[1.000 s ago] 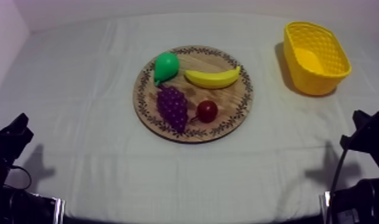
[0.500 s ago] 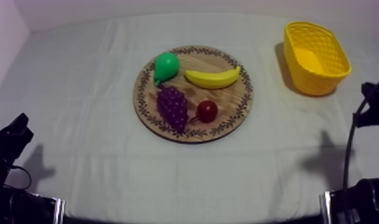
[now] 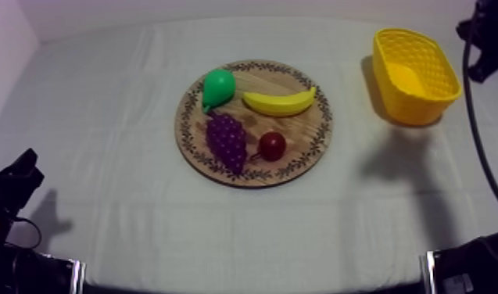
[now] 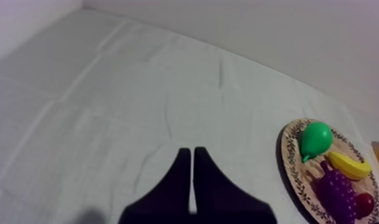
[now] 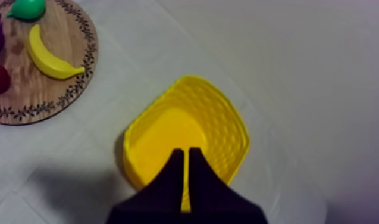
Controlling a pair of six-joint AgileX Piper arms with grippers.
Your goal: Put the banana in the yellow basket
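Up goes the right arm (image 3: 480, 39): a second ago it sat low at the right edge of the top view, and now it comes in at the upper right, just beyond the yellow basket (image 3: 406, 105). The right gripper (image 5: 187, 151) hangs over that basket with its two black fingers pressed together in a narrow wedge, nothing between them.

Over on the other side the left arm (image 3: 13, 184) has not stirred and sits low at the left edge. The left gripper (image 4: 193, 150) is closed on nothing too, fingers flat together and aimed across the bare cloth (image 3: 103, 117).

And the banana (image 3: 279, 102)? Untouched on the round wooden board (image 3: 299, 160), on its far half, just beside the green pear (image 3: 218, 86). Its long axis runs across the table, from the pear's side toward the basket's side. Both tips curl toward the far edge, and the slimmer one is at the basket's end. Nearer the front of the board lie the bunch of grapes (image 3: 227, 139) and the small red fruit (image 3: 272, 145).
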